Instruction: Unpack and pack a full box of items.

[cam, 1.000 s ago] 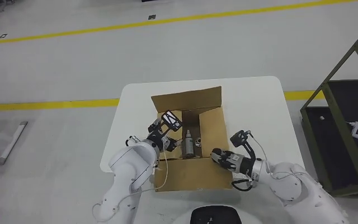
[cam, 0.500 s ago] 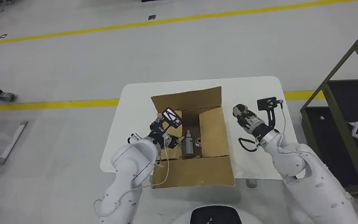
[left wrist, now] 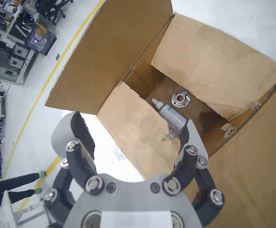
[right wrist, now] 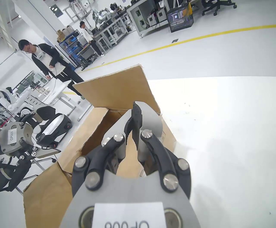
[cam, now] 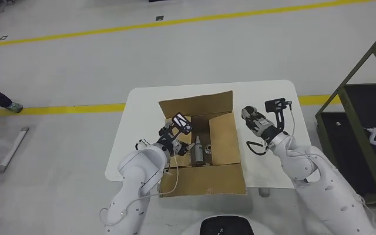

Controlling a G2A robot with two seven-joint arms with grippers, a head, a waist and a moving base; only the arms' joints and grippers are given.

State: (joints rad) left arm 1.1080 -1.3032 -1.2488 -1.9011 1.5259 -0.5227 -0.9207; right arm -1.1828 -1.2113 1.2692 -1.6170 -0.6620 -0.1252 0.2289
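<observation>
the bottle [left wrist: 170,113] has its base hidden behind a torn flap [left wrist: 129,142] and a finger of the left tool [left wrist: 133,124]. the box [left wrist: 237,183] runs off the left wrist picture's edge. in the right wrist view the right tool [right wrist: 134,112] blocks most of the box's inside.

White table [cam: 276,100], rounded corners. Yellow floor line [cam: 176,22] well beyond the table; second yellow line [cam: 59,109] level with its far side. Dark green metal rack [cam: 352,147] near the table's right side. White tube [cam: 13,150] lying on the floor, far left. Background: workbenches [right wrist: 112,32], black office chairs [right wrist: 217,5], lit computer case [right wrist: 180,18].
</observation>
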